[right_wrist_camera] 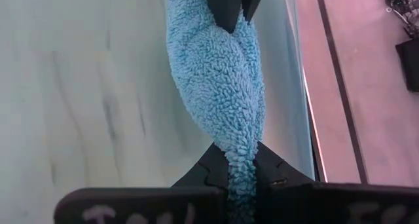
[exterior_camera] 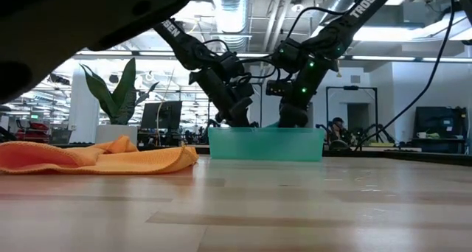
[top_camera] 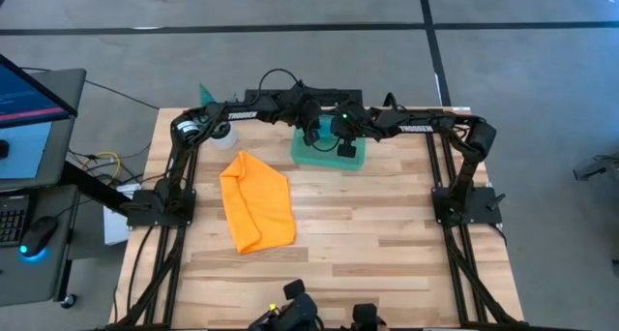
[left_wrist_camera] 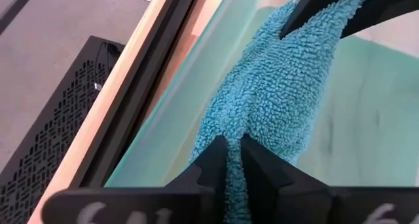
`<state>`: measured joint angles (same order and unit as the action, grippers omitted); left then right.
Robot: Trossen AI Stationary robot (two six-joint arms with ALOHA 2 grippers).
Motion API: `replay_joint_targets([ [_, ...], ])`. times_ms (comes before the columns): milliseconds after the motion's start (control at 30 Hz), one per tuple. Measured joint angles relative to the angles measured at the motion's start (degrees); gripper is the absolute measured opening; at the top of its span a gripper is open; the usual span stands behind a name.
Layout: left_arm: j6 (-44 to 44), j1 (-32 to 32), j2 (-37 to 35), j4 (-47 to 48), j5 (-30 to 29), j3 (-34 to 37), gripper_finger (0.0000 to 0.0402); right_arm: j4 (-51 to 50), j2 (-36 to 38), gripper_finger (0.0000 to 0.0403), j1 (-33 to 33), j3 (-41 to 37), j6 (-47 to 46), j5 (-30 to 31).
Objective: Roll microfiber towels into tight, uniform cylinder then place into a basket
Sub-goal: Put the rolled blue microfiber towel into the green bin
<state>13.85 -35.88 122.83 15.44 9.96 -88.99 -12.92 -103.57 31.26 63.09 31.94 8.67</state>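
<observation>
Both end effectors, left (left_wrist_camera: pixel 234 149) and right (right_wrist_camera: pixel 241 152), pinch opposite ends of the rolled blue towel (left_wrist_camera: pixel 278 86) inside the basket (top_camera: pixel 308 155), near its far wall. Orange towel (top_camera: pixel 256 200) lies mid-bench (top_camera: pixel 387 234), open wood around it.

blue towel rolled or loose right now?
Rolled: the blue towel is a tight bundle, pinched at each end by left gripper and right gripper, over the basket.

Grey floor (top_camera: pixel 542 70) crossed by dark tape lines surrounds the wooden surface (top_camera: pixel 368 244). A monitor (top_camera: pixel 29 89) stands at one side. Beyond, exposed ceiling ducts (exterior_camera: pixel 232 9), a leafy plant (exterior_camera: pixel 110 90), and perhaps a seated person (exterior_camera: pixel 338 128).
</observation>
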Motion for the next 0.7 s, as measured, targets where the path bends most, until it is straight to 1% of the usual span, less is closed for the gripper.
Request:
replay_joint_targets([
  [133, 0.0, -0.2, 0.0, 1.3, -1.8, 0.2, 0.005, -1.0, 0.0, 0.004, 0.0, -0.1, 0.0, 0.9],
  [233, 0.0, -0.5, 0.2, 1.2, -1.8, 0.2, 0.0069, -1.1, 0.0, 0.0041, 0.1, -0.1, 0.0, 1.2],
  [400, -1.7, -0.5, 0.2, 1.3, -2.1, 0.0, 0.0116, -2.0, 0.0, 0.0041, 0.0, -0.1, 0.0, 1.0],
  [533, -1.8, -0.6, 0.1, 5.7, -2.1, -3.5, 0.0142, -2.2, 0.0, 0.0042, 0.0, -0.1, 0.0, 1.0],
  [700, 0.5, -0.5, -0.4, 14.4, -1.8, -9.2, 0.0147, -2.2, 0.0, 0.0045, 0.0, -0.1, 0.0, 0.8],
])
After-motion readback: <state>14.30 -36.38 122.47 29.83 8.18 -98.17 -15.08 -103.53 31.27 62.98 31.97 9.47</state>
